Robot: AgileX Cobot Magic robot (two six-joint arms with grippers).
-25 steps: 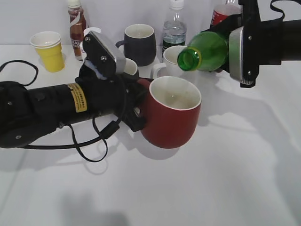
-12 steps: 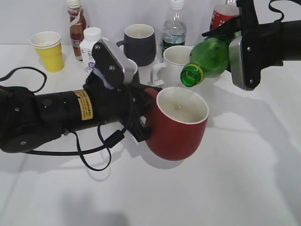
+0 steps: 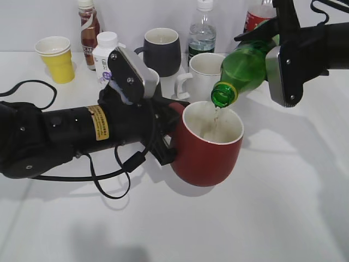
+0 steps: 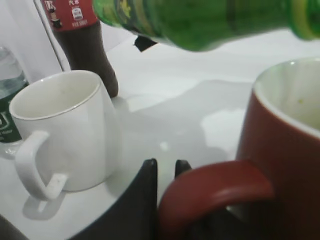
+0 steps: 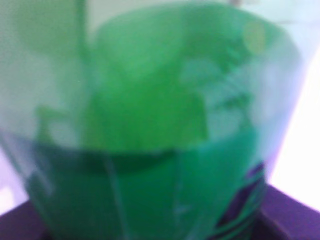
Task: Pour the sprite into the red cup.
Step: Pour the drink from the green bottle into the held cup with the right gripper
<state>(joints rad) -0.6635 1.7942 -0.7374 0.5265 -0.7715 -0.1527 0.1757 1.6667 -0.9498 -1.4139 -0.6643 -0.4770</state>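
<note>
The sprite [image 3: 245,66], an uncapped green bottle, is tilted neck-down over the red cup [image 3: 206,146], and a thin stream falls from its mouth into the cup's white inside. My right gripper [image 3: 271,41] is shut on the sprite's body; the sprite fills the right wrist view [image 5: 160,130] and hides the fingers there. My left gripper [image 4: 166,167] is shut on the red cup's loop handle [image 4: 215,187] and holds the cup up off the table. The sprite crosses the top of the left wrist view [image 4: 200,20], above the cup's rim [image 4: 285,95].
Behind the cup stand a white mug [image 3: 203,71], a black mug [image 3: 162,50], a clear water bottle [image 3: 202,30], a cola bottle [image 3: 256,17], a small white bottle [image 3: 104,54], a brown bottle [image 3: 88,30] and a yellow paper cup [image 3: 55,58]. A black cable [image 3: 103,180] loops under the left arm.
The sprite has tipped further down and moved over the red cup, and liquid now streams into it. The left arm has carried the cup to the right and slightly lower.
</note>
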